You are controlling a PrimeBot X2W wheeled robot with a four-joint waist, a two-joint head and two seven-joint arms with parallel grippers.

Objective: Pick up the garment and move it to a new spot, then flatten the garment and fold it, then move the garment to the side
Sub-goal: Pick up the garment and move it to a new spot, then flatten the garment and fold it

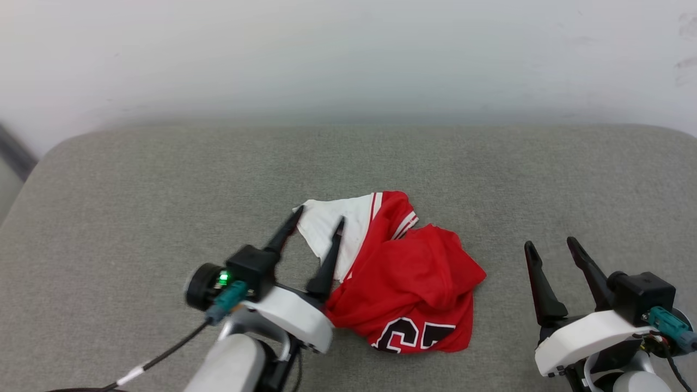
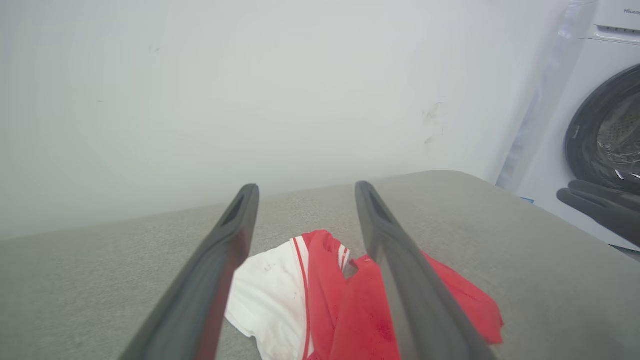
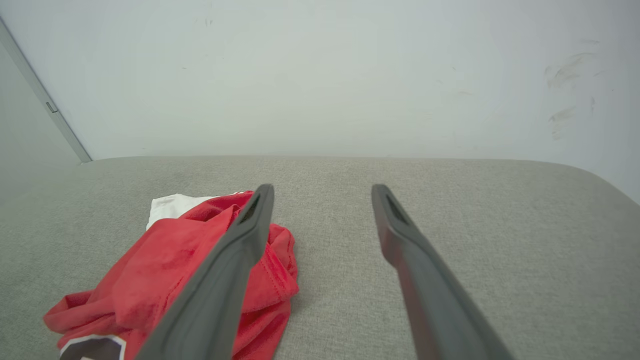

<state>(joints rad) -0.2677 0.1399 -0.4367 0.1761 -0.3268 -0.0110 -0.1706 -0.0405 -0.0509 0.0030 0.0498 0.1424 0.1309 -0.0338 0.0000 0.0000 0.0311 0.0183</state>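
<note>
The red garment [image 1: 405, 272] lies crumpled in the middle of the grey pad [image 1: 136, 207], the left gripper [image 1: 320, 216] wide open by its white sleeve, the right gripper [image 1: 549, 242] wide open off to its side, both holding nothing

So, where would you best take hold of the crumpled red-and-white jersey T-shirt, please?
Probably the white sleeve, lying flat and sticking out at the far left of the bunched red T-shirt; come from the left, where the open left gripper hovers.
</note>
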